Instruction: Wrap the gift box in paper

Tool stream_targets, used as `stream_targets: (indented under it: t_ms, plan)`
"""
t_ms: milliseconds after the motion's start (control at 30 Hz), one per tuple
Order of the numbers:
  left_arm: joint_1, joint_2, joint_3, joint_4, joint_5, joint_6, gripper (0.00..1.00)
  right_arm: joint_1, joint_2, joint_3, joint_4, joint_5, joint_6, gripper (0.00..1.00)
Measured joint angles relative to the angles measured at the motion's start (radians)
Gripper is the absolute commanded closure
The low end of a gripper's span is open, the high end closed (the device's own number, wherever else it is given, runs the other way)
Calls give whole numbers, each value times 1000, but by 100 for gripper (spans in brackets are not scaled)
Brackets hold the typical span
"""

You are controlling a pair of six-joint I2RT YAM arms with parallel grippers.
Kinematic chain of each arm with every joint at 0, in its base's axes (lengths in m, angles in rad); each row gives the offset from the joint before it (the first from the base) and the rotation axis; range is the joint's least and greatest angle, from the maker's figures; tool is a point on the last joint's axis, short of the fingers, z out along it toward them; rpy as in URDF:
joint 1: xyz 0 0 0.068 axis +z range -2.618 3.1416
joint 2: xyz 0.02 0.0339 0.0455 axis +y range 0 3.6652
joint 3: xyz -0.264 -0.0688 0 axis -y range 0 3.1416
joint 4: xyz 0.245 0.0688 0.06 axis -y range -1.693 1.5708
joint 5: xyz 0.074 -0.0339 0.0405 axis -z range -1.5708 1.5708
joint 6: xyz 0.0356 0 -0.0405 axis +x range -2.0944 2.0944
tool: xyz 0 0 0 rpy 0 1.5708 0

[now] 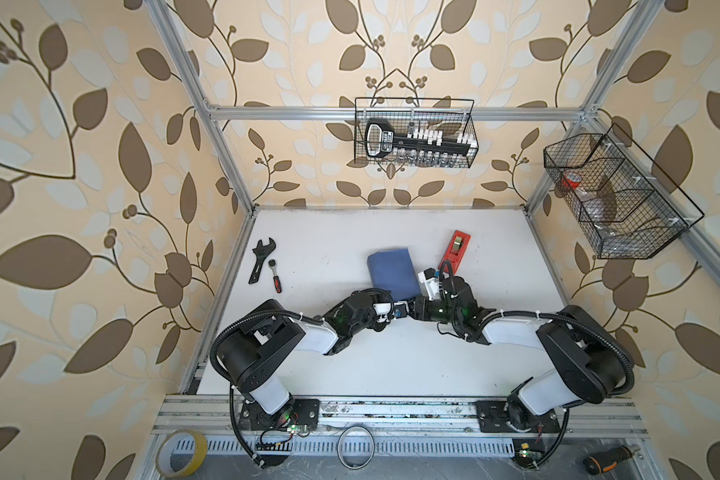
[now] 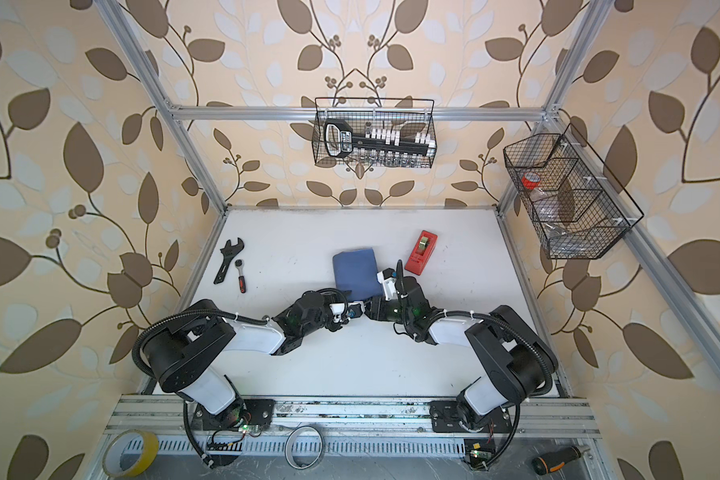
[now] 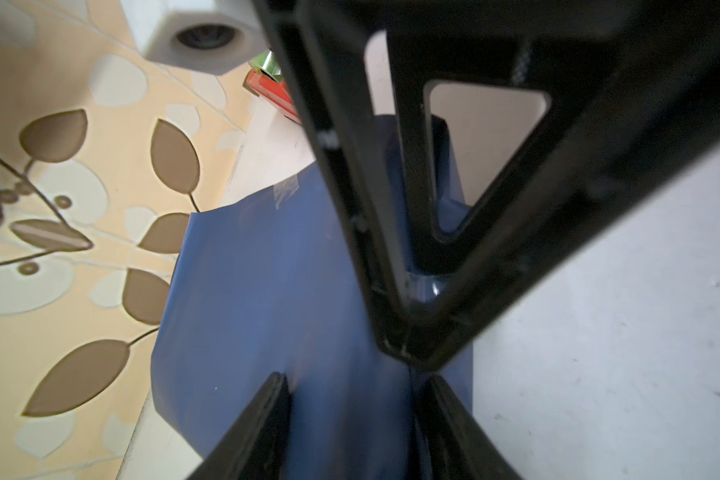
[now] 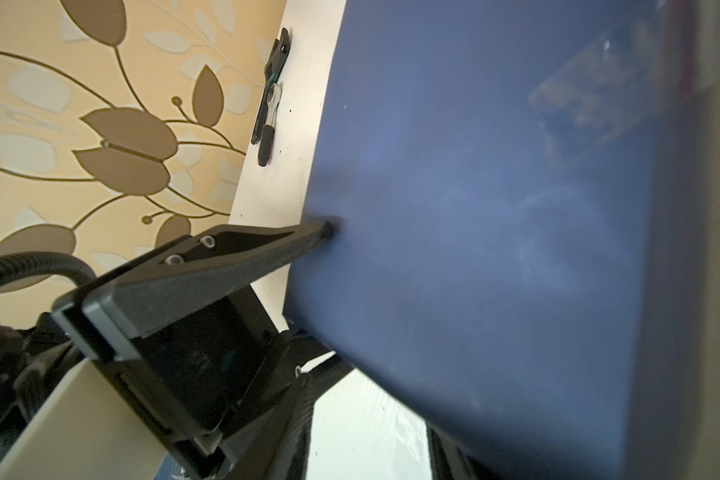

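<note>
The paper [image 1: 391,272], folded around the hidden gift box at the centre of the table [image 1: 391,365], is clamped at its near end by the left gripper [image 3: 356,380], the finger state of the right gripper [image 1: 411,307] cannot be told, and the end-flap fold, judged in progress, next requires flattening and taping.

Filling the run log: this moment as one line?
gift box: wrapped in paper; left gripper: gripping it; right gripper: open at near end; tape dispenser: idle
</note>
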Motion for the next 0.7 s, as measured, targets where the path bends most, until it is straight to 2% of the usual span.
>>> stream_targets:
  t_ms: [200,333,467,700]
  plan:
    - [0,0,0,0,-4,0,47,-28,-86,-43,-34,10,-18,58]
    - [0,0,0,0,-5,0,48,-22,-148,-71,-62,21,-51,75]
    - [0,0,0,0,-5,0,48,24,-151,-71,-63,39,-84,85]
    - [0,0,0,0,-5,0,48,55,-118,-71,-50,87,-105,85]
